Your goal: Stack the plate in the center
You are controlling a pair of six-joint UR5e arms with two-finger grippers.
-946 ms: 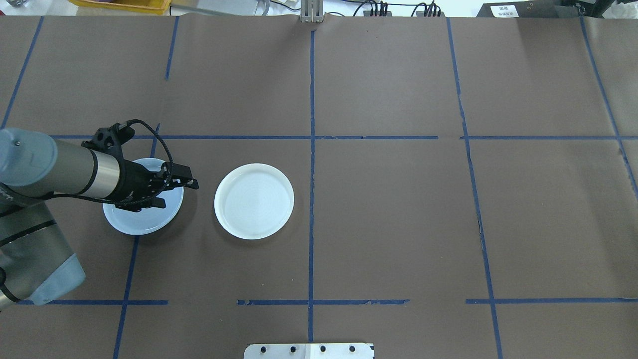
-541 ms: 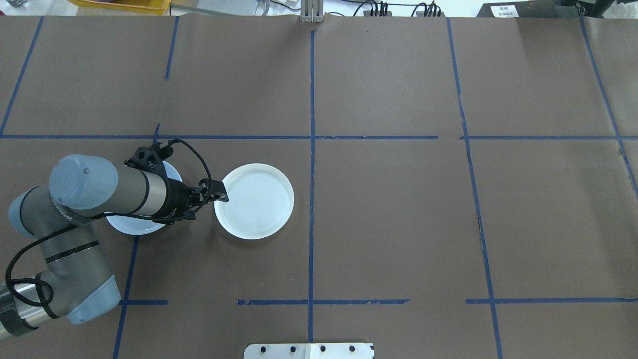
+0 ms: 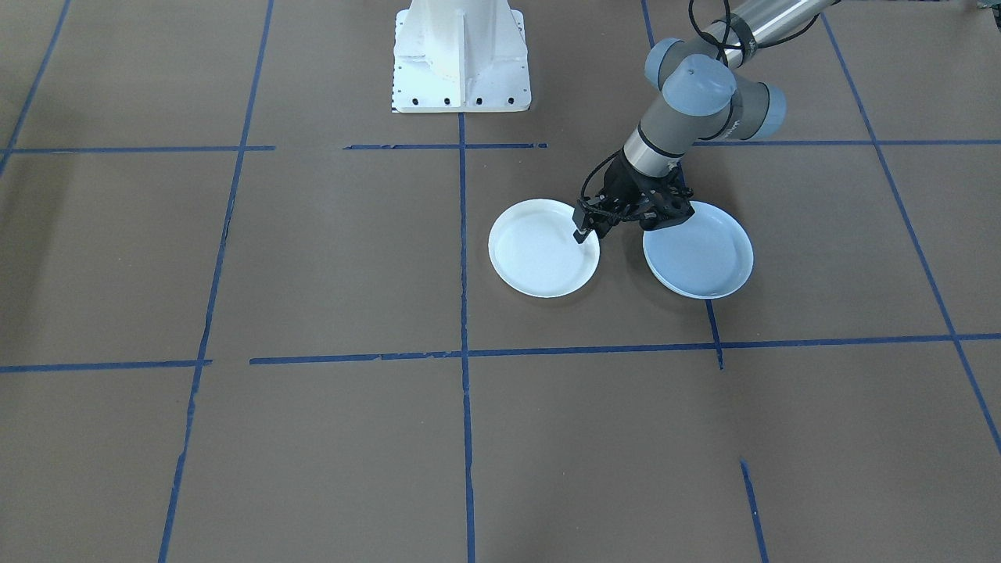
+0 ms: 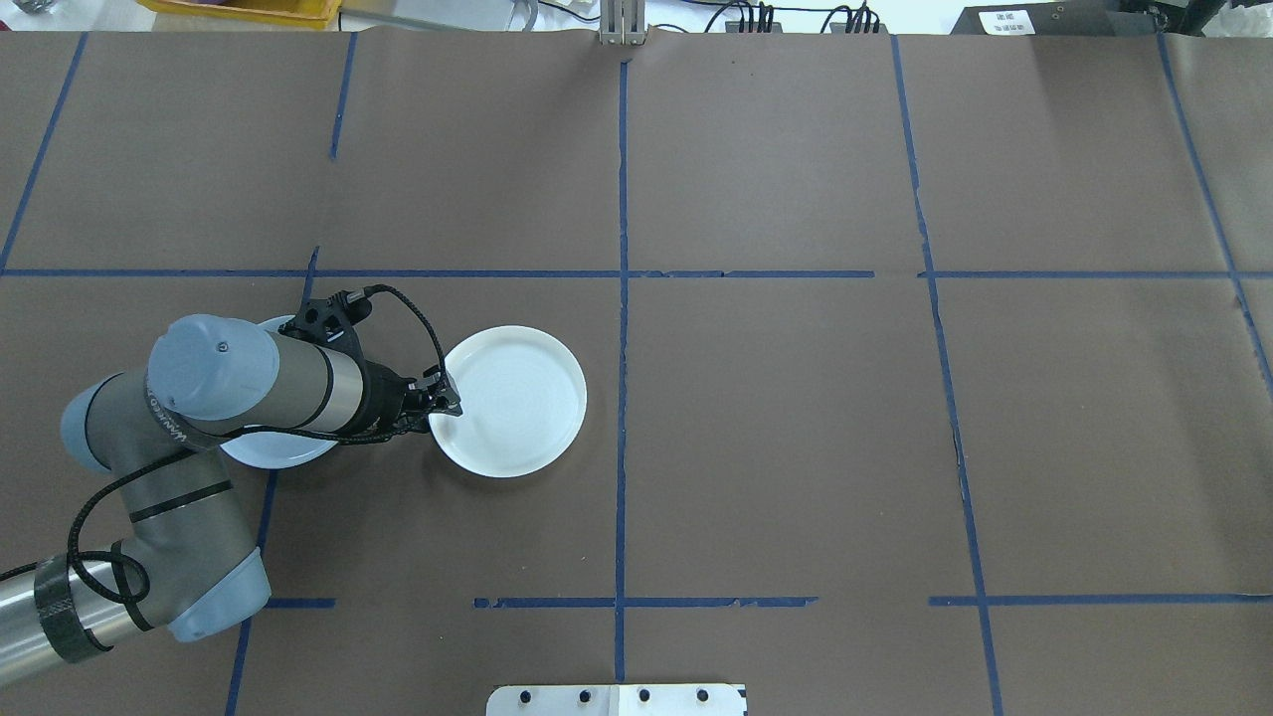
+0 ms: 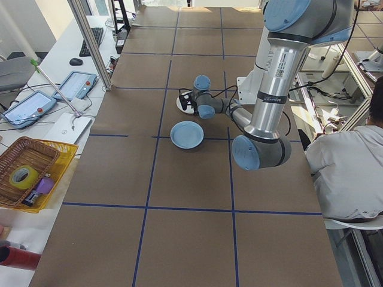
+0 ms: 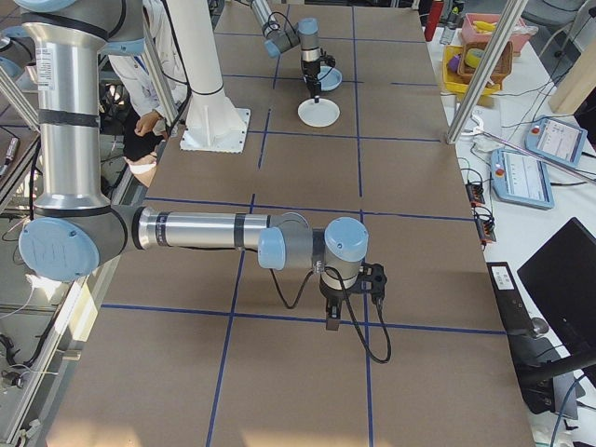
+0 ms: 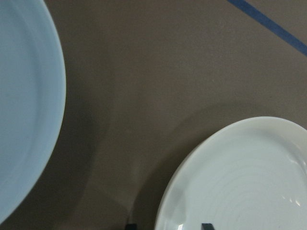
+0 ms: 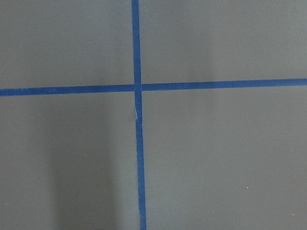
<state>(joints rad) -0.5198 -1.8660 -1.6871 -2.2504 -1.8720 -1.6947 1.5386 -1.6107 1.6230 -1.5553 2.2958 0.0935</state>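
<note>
Left claw straddles ringed plate rim; rings visible in wrist view.

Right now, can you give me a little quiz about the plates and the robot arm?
1. True or false: the pale bluish round plate is stacked on the white round plate with rings inside.
2. The jaws of the left arm are at: A) the ringed plate's rim, B) the bluish plate's middle, C) a blue tape line.
3. How many plates lie on the brown paper-covered table?
Key: 1 false; 2 A; 3 two.
</note>
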